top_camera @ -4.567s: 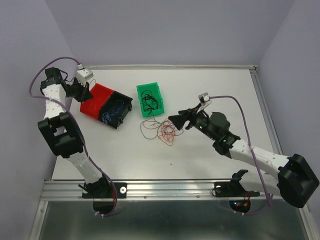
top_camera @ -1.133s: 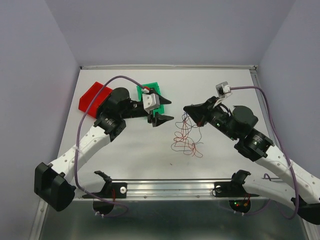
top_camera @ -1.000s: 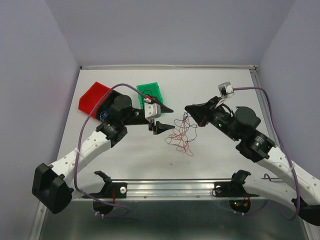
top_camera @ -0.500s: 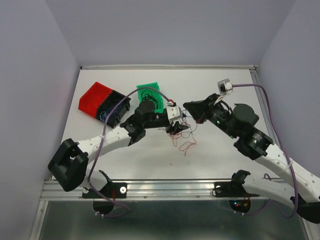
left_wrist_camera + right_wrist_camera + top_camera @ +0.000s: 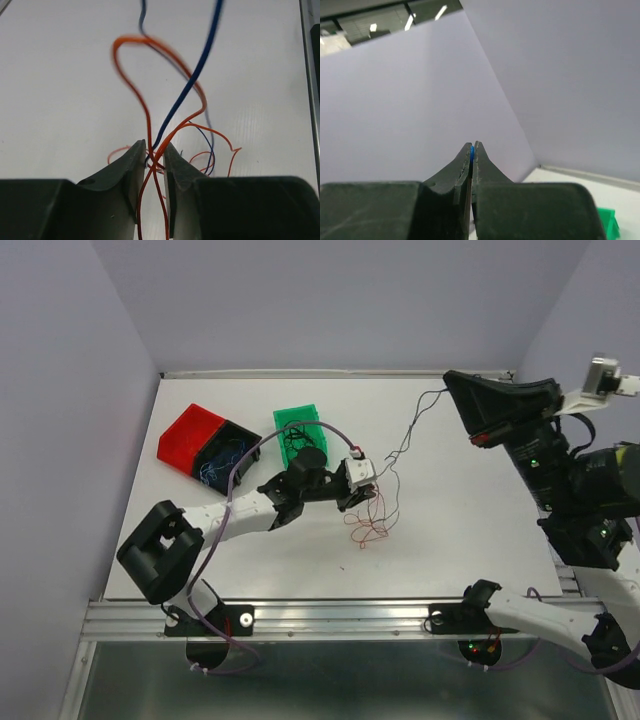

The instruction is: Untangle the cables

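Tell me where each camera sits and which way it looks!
Top external: fixed above and behind the arms, looking down at the table; both arms show, left gripper low, right gripper raised.
Left wrist: on the left arm, looking along its gripper at the table; red cables and a blue cable run between its jaws.
Right wrist: on the right arm, looking at the wall; its gripper pinches a blue cable.
Shared: top and left wrist both see the red cables.

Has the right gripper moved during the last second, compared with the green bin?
Yes. The right gripper, shut on a blue cable, went right and up in the top view, away from the green bin.
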`<control>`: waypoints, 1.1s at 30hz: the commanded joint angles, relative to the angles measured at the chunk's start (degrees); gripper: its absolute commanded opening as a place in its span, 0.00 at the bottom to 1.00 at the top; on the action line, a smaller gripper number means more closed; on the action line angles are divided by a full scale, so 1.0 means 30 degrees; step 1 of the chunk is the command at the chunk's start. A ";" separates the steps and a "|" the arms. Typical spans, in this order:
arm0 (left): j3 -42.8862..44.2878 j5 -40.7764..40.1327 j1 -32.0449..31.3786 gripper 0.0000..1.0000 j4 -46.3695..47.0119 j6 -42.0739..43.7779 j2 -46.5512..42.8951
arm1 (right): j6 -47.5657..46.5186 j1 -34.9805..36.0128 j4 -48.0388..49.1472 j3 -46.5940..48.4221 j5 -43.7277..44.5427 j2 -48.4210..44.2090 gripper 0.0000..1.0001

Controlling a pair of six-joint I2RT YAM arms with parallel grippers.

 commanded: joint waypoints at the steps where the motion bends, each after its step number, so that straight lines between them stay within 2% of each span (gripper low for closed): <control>1: 0.0484 -0.0081 -0.0117 0.31 0.0240 0.0247 0.1162 | -0.0641 0.0093 0.1204 0.3273 0.0929 0.0532 0.01; 6: 0.1304 0.0125 -0.0321 0.32 -0.0551 0.0334 0.2541 | -0.0993 0.0122 0.1204 0.8340 0.1194 0.2320 0.01; 12: 0.1917 -0.1981 -0.1403 0.32 -0.1982 0.0862 0.3242 | -0.1315 0.0122 0.1263 1.3142 0.0900 0.4955 0.01; 14: 0.2415 -0.3152 -0.1755 0.32 -0.2629 0.0980 0.3857 | -0.1549 0.0093 0.1437 1.3998 0.0930 0.5486 0.01; 17: 0.3704 -0.3448 -0.1816 0.32 -0.4299 0.0892 0.5233 | -0.1755 0.0122 0.1760 1.5289 0.0960 0.6306 0.01; 18: 0.4084 -0.3421 -0.1787 0.34 -0.4563 0.0863 0.5208 | -0.1755 0.0122 0.1732 1.5436 0.1017 0.6424 0.01; 20: 0.3855 -0.3449 -0.1787 0.46 -0.4217 0.0863 0.4684 | -0.1609 0.0122 0.1760 1.4388 0.1281 0.6047 0.01; 22: 0.3153 -0.3479 -0.1641 0.59 -0.3428 0.0775 0.3221 | -0.1696 0.0122 0.1761 1.3305 0.1747 0.5608 0.01; 24: 0.2597 -0.3625 -0.1408 0.67 -0.3189 0.0629 0.1668 | -0.1813 0.0122 0.1907 1.1429 0.2217 0.4729 0.01; 27: 0.2068 -0.3013 -0.0442 0.76 -0.3130 0.0394 0.0117 | -0.2457 0.0122 0.2258 1.0224 0.2599 0.4141 0.01; 31: 0.2740 -0.2192 0.0613 0.76 -0.5353 0.0453 -0.0736 | -0.2722 0.0122 0.2317 0.9580 0.2717 0.3848 0.01; 33: 0.2595 -0.1839 0.1433 0.79 -0.5270 0.0336 -0.1903 | -0.2664 0.0093 0.2317 0.9082 0.2862 0.3672 0.01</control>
